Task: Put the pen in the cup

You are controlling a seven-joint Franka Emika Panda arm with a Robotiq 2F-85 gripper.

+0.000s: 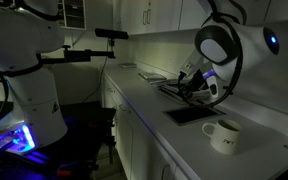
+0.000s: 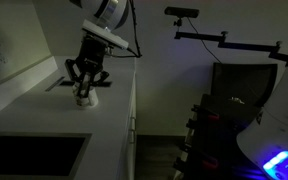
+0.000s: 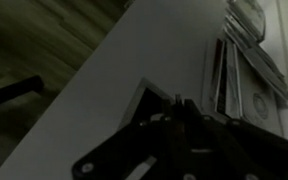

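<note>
Apparently the task is unfinished: the cup point(image 1: 222, 135) sits on the counter point(image 1: 149, 102), with the gripper point(image 1: 194, 88) raised, well apart from it. The pen is lost in the dimness, and though the claw is nearly closed, I cannot tell whether it is pinching something.

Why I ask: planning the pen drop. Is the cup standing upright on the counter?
Yes, the cup stands upright on the counter, its opening facing up.

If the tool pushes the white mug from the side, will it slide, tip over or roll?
The mug looks squat and stands upright, so it would probably slide on the smooth counter rather than tip. Its side handle may make it turn under an off-centre push. It looks ceramic: likely heavy for its size, and breakable.
</note>
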